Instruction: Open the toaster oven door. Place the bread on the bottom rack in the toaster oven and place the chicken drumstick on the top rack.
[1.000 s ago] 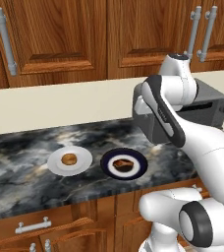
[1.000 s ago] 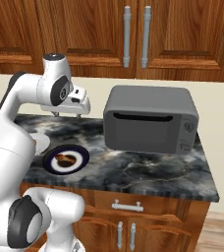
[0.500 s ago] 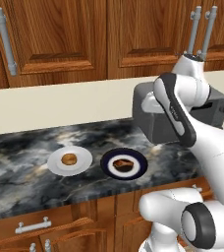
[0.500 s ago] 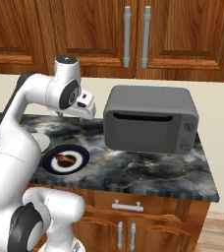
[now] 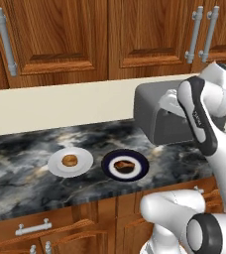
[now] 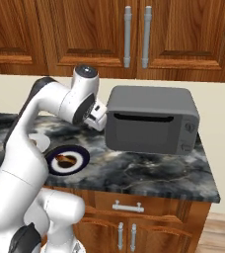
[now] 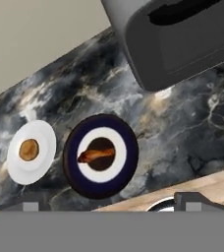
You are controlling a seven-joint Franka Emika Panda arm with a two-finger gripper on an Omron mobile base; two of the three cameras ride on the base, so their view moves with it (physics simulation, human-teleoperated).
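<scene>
Gripper [image 6: 100, 120] with jaws spread wide and holding nothing, hanging in the air just left of the toaster oven [image 6: 153, 120], near its upper front corner. Its door [image 6: 147, 132] is shut (the slot handle runs along the top edge), and the oven sits at the back right of the marble counter [image 5: 26, 149]. Toward the counter's front edge, the bread [image 5: 69, 160] rests on a white plate [image 5: 83, 166]; just beside it, the chicken drumstick [image 5: 124, 164] lies on a dark blue plate [image 5: 140, 160].
</scene>
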